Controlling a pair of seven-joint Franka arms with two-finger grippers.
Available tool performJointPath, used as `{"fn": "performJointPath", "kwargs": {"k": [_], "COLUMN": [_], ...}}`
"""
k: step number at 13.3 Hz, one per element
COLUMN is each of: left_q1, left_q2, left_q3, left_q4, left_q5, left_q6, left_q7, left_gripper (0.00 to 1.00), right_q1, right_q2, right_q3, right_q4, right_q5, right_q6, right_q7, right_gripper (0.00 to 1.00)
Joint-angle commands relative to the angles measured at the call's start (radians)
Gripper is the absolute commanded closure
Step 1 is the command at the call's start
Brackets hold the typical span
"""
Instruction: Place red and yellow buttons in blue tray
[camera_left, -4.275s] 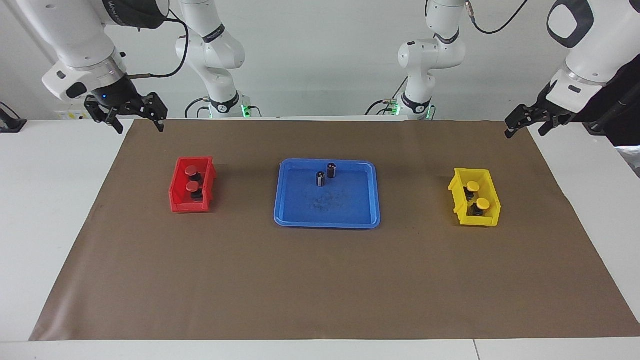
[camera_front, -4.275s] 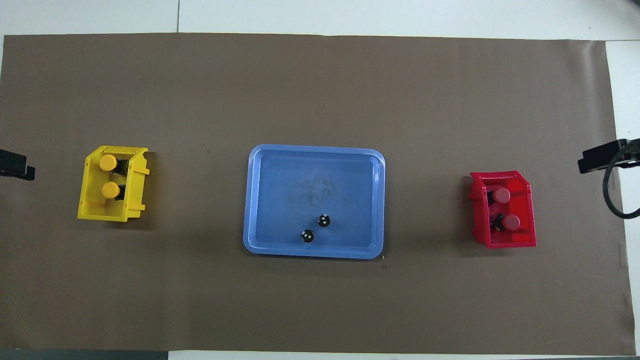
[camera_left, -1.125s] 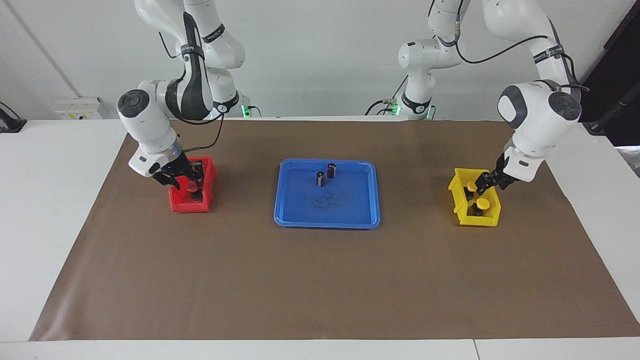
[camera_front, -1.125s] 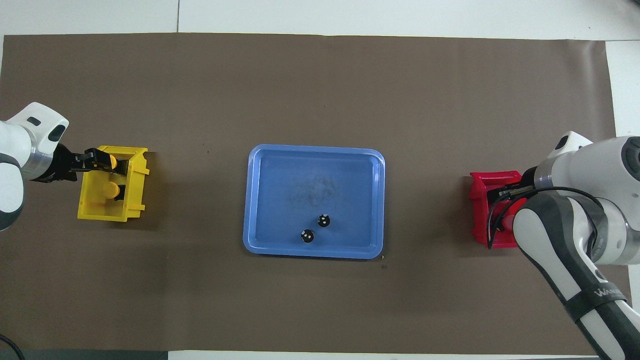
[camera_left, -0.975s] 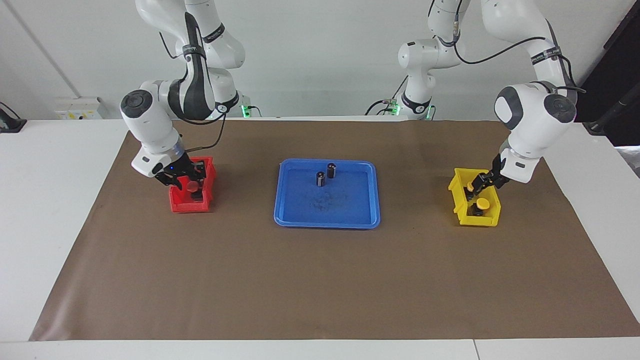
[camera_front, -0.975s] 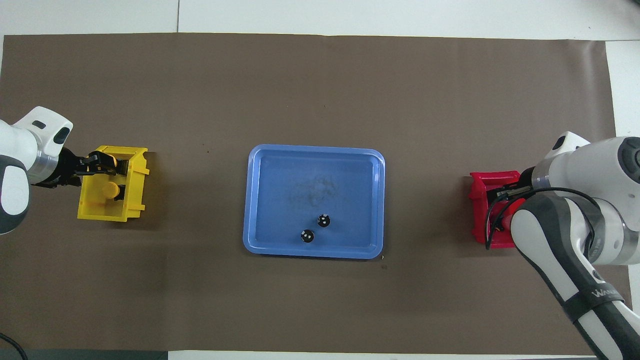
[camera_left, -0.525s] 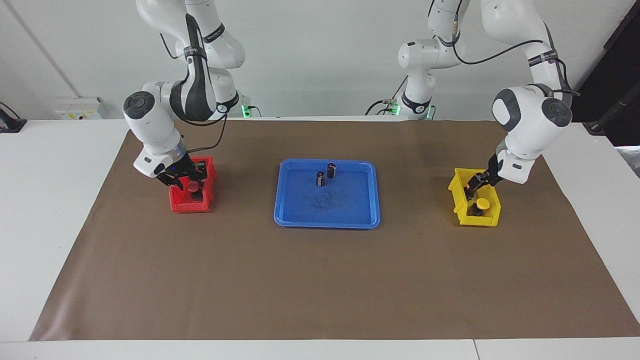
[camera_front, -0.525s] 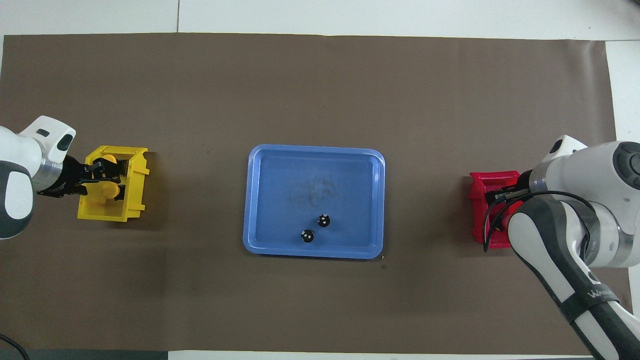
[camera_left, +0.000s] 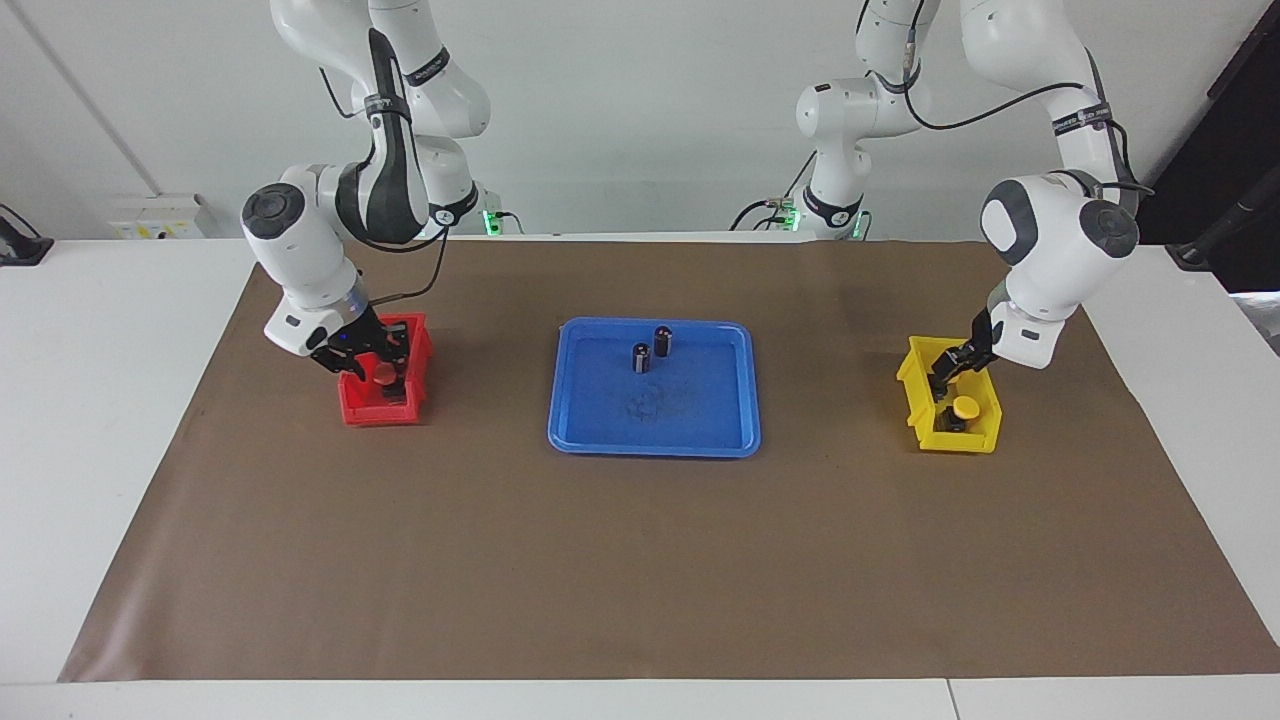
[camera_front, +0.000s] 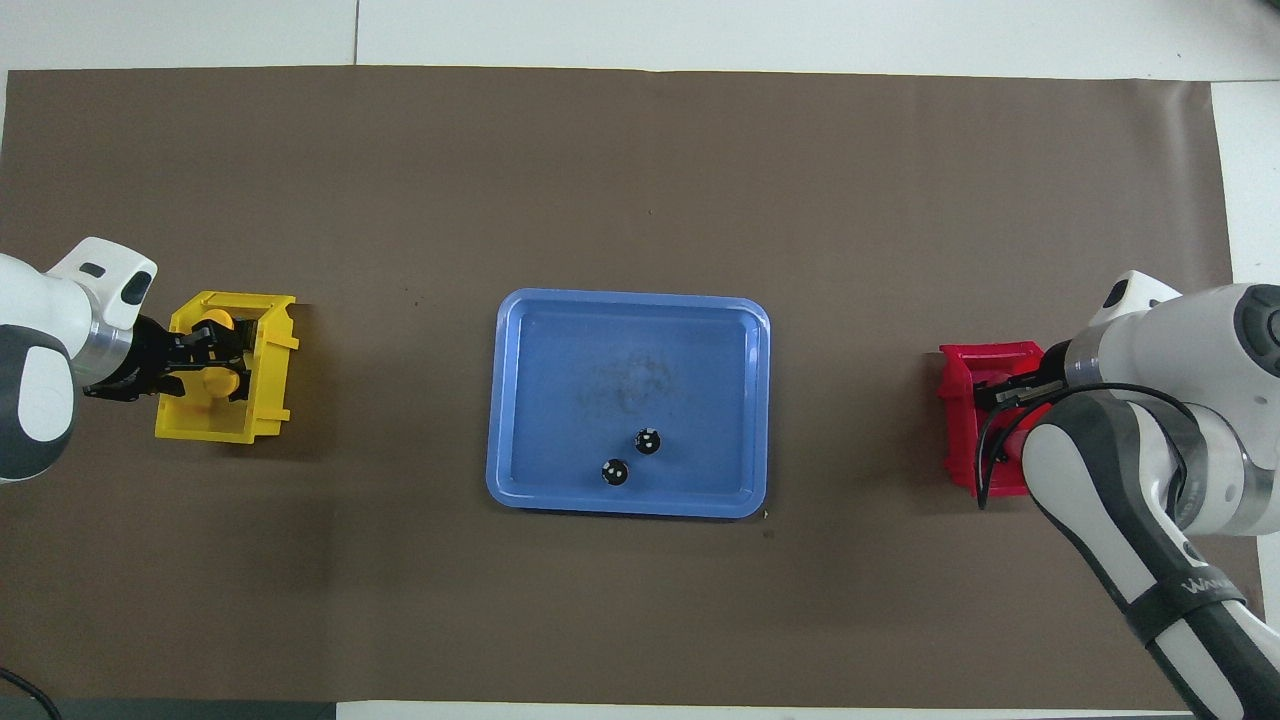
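The blue tray (camera_left: 654, 440) (camera_front: 600, 350) lies mid-table and holds no button. Two red buttons are in the small red bin (camera_left: 385, 408) (camera_front: 962, 420). One red cap (camera_left: 383, 375) shows between my right gripper's spread fingers. My right gripper (camera_left: 372, 362) is down in that bin. The other red button is hidden. Two yellow buttons sit in the small yellow bin (camera_left: 950, 432) (camera_front: 210, 425). My left gripper (camera_left: 946, 376) (camera_front: 205, 352) is down in it over the button nearer the robots. The farther yellow button (camera_left: 964, 406) (camera_front: 214, 321) stands free.
Two dark capless cylinders (camera_left: 641, 357) (camera_left: 662, 341) stand in the tray's part nearest the robots, also in the overhead view (camera_front: 648, 440) (camera_front: 614, 471). A brown mat (camera_left: 640, 560) covers the table. The right arm's forearm (camera_front: 1120, 520) hides part of the red bin from above.
Both arms came in from the table's ends and went down into the bins. Over the last second the left gripper shifted onto the yellow button nearer the robots; the right gripper barely moved.
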Motion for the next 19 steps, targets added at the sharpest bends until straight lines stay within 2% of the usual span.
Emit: {"fn": "performJointPath", "kwargs": {"k": [1, 5, 6, 9, 12, 14, 15, 17, 19], "left_q1": [0.003, -0.006, -0.006, -0.006, -0.006, -0.006, -0.006, -0.006, -0.006], "left_q2": [-0.027, -0.025, -0.025, -0.024, -0.019, -0.018, -0.015, -0.015, -0.012], "left_q3": [0.003, 0.003, 0.003, 0.003, 0.003, 0.003, 0.003, 0.003, 0.003], "left_q4": [-0.042, -0.039, -0.038, -0.035, -0.018, -0.013, -0.006, 0.004, 0.051], "left_q5": [-0.012, -0.032, -0.038, -0.038, -0.044, -0.044, -0.044, -0.044, -0.044], "left_q6": [0.004, 0.003, 0.003, 0.004, -0.004, -0.005, -0.008, -0.011, -0.065], "left_q7": [-0.017, -0.022, -0.02, -0.02, -0.02, -0.02, -0.02, -0.02, -0.022], "left_gripper": [0.23, 0.25, 0.27, 0.34, 0.49, 0.6, 0.66, 0.82, 0.87], "right_q1": [-0.013, -0.013, -0.015, -0.012, 0.009, 0.103, 0.159, 0.3, 0.388], "right_q2": [-0.016, -0.013, -0.007, 0.045, 0.092, 0.16, 0.189, 0.25, 0.301], "right_q3": [0.006, 0.006, 0.004, 0.004, 0.009, 0.009, 0.011, 0.011, 0.011], "right_q4": [-0.02, -0.011, 0.018, 0.225, 0.452, 0.619, 0.68, 0.791, 0.839], "right_q5": [0.017, 0.017, 0.015, 0.002, 0.002, 0.005, 0.015, 0.017, 0.014], "right_q6": [0.016, 0.008, -0.025, -0.244, -0.454, -0.554, -0.567, -0.555, -0.509], "right_q7": [-0.03, -0.032, -0.032, -0.026, 0.022, 0.197, 0.318, 0.588, 0.725], "right_gripper": [0.57, 0.79, 0.79, 0.79, 0.79, 0.79, 0.8, 0.86, 0.86]}}
